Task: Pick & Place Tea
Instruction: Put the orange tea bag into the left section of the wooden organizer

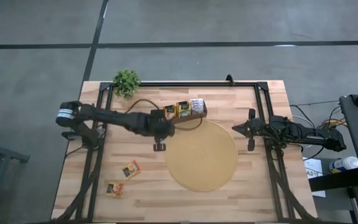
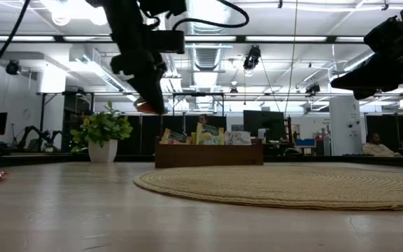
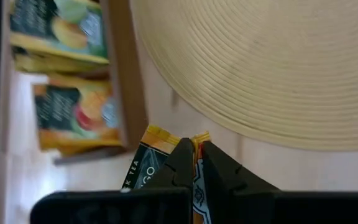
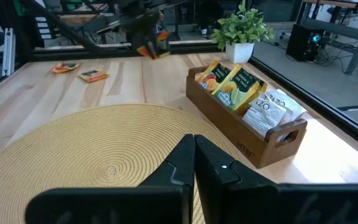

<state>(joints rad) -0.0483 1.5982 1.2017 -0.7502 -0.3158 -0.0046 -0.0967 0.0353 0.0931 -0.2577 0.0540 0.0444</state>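
Note:
My left gripper [image 1: 159, 147] hangs above the table between the wooden tray [image 1: 185, 111] and the round tan mat [image 1: 202, 155], shut on one tea sachet [image 3: 156, 144], yellow-orange with a dark label. The tray stands at the far side with several sachets [image 3: 67, 37] upright in its slots. Two more sachets [image 1: 130, 168] [image 1: 114, 188] lie flat on the table near the left front. My right gripper [image 1: 238, 129] waits shut at the mat's right edge, holding nothing. My left gripper pinches the sachet between its two fingers [image 3: 182, 163]. The sachet's yellow-orange edge [image 3: 160, 135] sticks out past the fingertips. The fingers slant down from the table's left. The sachet [image 2: 145, 106] is lifted clear of the table.
A potted plant [image 1: 127, 81] stands at the far left corner, left of the tray. A black frame [image 1: 98, 124] runs along the table's sides and back. The mat covers the table's middle. Bare wood lies in front of the mat and around the two loose sachets.

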